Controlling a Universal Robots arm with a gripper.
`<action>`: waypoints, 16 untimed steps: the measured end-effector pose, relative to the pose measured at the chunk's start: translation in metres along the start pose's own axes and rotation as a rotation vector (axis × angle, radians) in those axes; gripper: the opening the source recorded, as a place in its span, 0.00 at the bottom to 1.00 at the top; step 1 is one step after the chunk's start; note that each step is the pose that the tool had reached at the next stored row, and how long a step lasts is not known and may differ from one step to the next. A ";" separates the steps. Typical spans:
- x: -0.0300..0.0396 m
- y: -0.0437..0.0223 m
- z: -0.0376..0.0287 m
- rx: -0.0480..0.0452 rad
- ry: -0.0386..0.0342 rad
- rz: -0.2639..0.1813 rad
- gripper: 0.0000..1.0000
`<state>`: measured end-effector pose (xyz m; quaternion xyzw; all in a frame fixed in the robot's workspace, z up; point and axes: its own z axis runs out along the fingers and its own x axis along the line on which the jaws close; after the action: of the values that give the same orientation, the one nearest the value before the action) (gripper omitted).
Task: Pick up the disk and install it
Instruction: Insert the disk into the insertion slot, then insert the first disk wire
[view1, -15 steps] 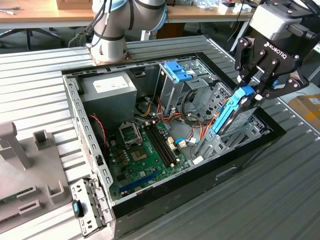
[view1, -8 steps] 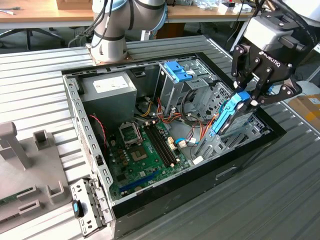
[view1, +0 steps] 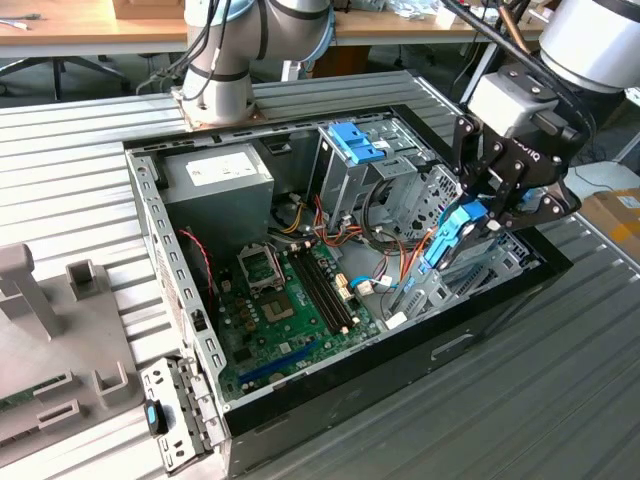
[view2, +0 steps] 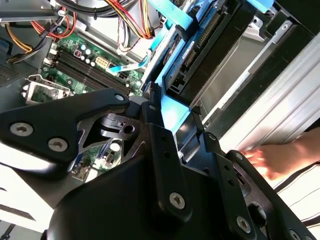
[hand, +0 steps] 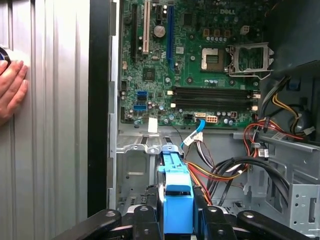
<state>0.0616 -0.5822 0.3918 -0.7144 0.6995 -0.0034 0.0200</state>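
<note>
The disk (view1: 452, 238), a grey drive in a bright blue carrier frame, hangs tilted just above the metal drive bay (view1: 478, 278) at the edge of the open computer case on the exterior view's right. My gripper (view1: 472, 222) is shut on the disk, its black fingers pressing the blue frame from both sides. In the first wrist view the disk's blue end (hand: 178, 192) sticks out between the fingers of the gripper (hand: 178, 217), over the bay floor (hand: 134, 170). The second wrist view has the disk's dark body (view2: 212, 47) and blue edge (view2: 170, 107) ahead of the gripper (view2: 172, 117).
The case holds a green motherboard (view1: 290, 300), a power supply (view1: 220, 175), a drive cage with a blue tab (view1: 355, 140) and bundles of coloured cables (hand: 225, 172). A person's hand (hand: 11, 89) rests on the ribbed table outside the case wall (hand: 99, 100). A grey fixture (view1: 60, 340) lies at the left.
</note>
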 end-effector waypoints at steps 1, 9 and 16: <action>0.0001 0.0000 0.0017 -0.0001 0.0002 0.000 0.36; 0.0001 0.0000 0.0019 -0.0001 0.0001 0.000 0.44; 0.0001 0.0000 0.0019 -0.0001 0.0007 0.000 0.44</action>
<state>0.0616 -0.5822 0.3899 -0.7144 0.6994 -0.0036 0.0198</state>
